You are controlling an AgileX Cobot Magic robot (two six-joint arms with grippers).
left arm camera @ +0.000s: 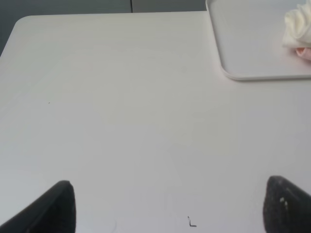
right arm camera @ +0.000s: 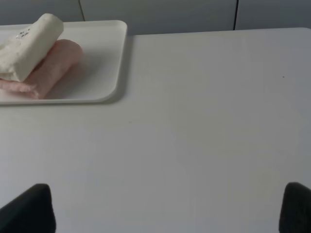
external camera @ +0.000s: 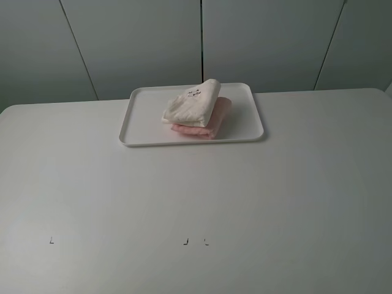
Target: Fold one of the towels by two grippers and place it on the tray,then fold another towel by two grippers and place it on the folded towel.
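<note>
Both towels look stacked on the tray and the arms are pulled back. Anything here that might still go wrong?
1. The cream towel lies askew on the pink towel, overhanging it toward the tray's left side; it may slide off.
2. Its folds look loose and puffy, so it might spring open.
3. The stack sits right of the white tray's middle, so lifting the tray may tip it.

High camera looks down over table (external camera: 196,202); both wrist cameras low, facing shared tray (external camera: 248,131).

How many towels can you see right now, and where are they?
2. The cream towel lies folded on top of the pink towel, both stacked on the white tray at the far side of the table. No others show.
</note>
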